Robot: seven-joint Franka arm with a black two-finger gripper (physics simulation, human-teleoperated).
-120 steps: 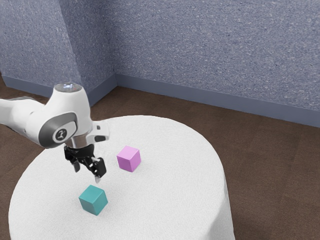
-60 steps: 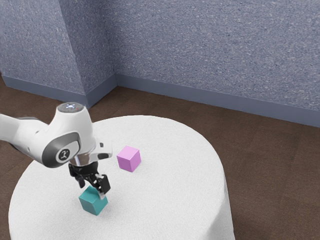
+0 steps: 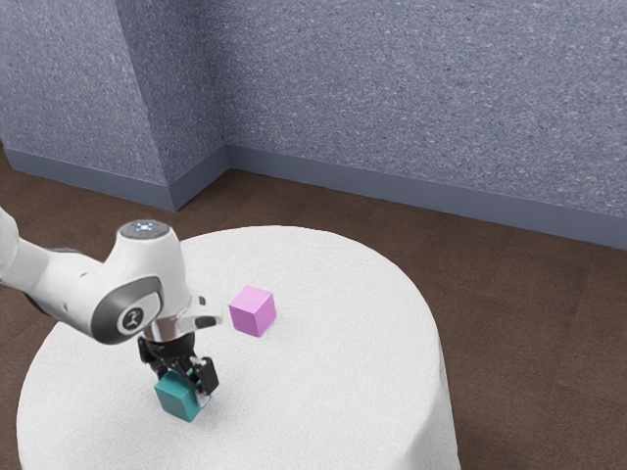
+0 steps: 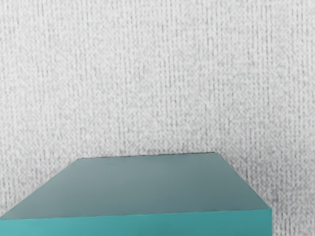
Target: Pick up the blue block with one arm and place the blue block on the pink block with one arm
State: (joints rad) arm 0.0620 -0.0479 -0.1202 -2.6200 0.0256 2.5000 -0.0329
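The blue block (image 3: pixel 177 398), teal in colour, rests on the white round table (image 3: pixel 343 333), on the exterior view's left. My gripper (image 3: pixel 182 381) has come down over it, open, with a black finger on either side of the block's top. In the wrist view the blue block (image 4: pixel 138 191) lies directly under my hand on the white cloth (image 4: pixel 157 73). The pink block (image 3: pixel 253 310) stands on the table a short way behind and to the exterior view's right of the gripper, apart from it.
The table's white cloth runs on in front of the blue block. Brown floor (image 3: pixel 529 323) and blue-grey walls (image 3: pixel 392 88) surround the table. Bare cloth stretches to the exterior view's right of both blocks.
My hand has dropped from above and behind the blue block down onto it, so the fingers now straddle the block. Neither block has moved.
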